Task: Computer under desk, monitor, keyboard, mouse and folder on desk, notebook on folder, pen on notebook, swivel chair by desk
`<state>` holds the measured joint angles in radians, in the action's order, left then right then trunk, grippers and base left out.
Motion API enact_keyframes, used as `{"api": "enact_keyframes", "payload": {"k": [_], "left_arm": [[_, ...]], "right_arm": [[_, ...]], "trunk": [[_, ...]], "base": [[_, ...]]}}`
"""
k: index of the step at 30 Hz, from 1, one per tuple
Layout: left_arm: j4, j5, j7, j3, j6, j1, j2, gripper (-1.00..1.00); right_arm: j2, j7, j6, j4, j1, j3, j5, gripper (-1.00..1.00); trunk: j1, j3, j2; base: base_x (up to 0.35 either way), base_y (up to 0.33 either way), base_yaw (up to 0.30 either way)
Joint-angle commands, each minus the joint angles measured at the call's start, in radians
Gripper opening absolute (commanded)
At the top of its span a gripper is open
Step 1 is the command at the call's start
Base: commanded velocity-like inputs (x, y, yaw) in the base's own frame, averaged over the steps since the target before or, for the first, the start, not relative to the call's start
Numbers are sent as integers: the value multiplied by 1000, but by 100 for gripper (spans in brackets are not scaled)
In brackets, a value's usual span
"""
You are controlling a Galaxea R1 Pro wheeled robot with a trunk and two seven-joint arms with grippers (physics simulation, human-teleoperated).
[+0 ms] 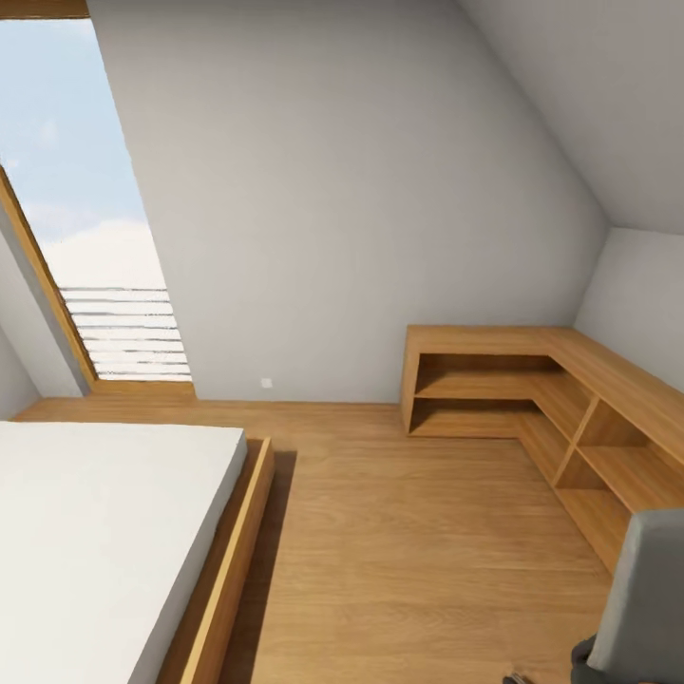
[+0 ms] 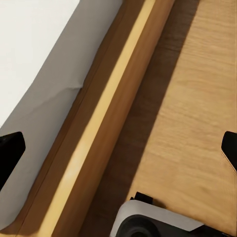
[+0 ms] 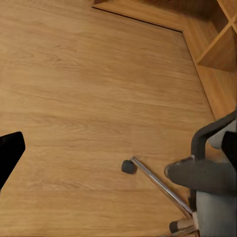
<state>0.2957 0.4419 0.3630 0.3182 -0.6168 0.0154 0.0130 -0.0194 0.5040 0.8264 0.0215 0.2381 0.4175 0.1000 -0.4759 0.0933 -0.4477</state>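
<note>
1. Wooden floor (image 1: 399, 560) spans the room in the head view; a white bed (image 1: 95, 532) in a wooden frame (image 1: 228, 570) stands on it at that view's lower left.
2. Window (image 1: 85, 228) with a slatted lower part is set in the sloped wall behind the bed.
3. Corner shelf (image 1: 532, 399) of light wood runs along the far wall and turns along the right wall, well apart from the bed. Its compartments hold nothing that can be made out.
4. Swivel chair (image 1: 641, 598) stands at the head view's lower right, just in front of the shelf's near end. Its grey backrest is upright.
5. Right wrist view: the chair (image 3: 210, 182) shows a dark armrest, a grey seat edge, a chrome base leg and a black caster (image 3: 129, 167) resting on the floor. The shelf (image 3: 217, 59) lies beyond the chair.
6. Right gripper (image 3: 121, 155): the two dark fingertips (image 3: 10, 148) sit at opposite edges of the picture, spread wide, with nothing between them.
7. Left gripper (image 2: 121, 150): its fingertips (image 2: 10, 148) are likewise spread wide and hold nothing. It hangs above the bed frame (image 2: 98, 123), between the mattress side and the floor (image 2: 192, 108).
8. A grey and black part of the robot's base (image 2: 148, 222) sits on the floor just beside the frame.
</note>
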Motion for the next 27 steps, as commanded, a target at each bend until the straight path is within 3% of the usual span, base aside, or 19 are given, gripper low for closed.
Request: {"api": "enact_keyframes", "payload": {"k": [1, 27], "left_arm": [[2, 5, 8, 9, -1, 0, -1, 100], [2, 5, 8, 10, -1, 0, 1, 100]], "right_arm": [[-1, 1, 5, 2, 1, 9, 10, 100], [-1, 1, 5, 3, 1, 9, 10, 100]], "trunk": [[-1, 2, -2], [-1, 2, -2]], "base": [[322, 0, 0], [322, 0, 0]]}}
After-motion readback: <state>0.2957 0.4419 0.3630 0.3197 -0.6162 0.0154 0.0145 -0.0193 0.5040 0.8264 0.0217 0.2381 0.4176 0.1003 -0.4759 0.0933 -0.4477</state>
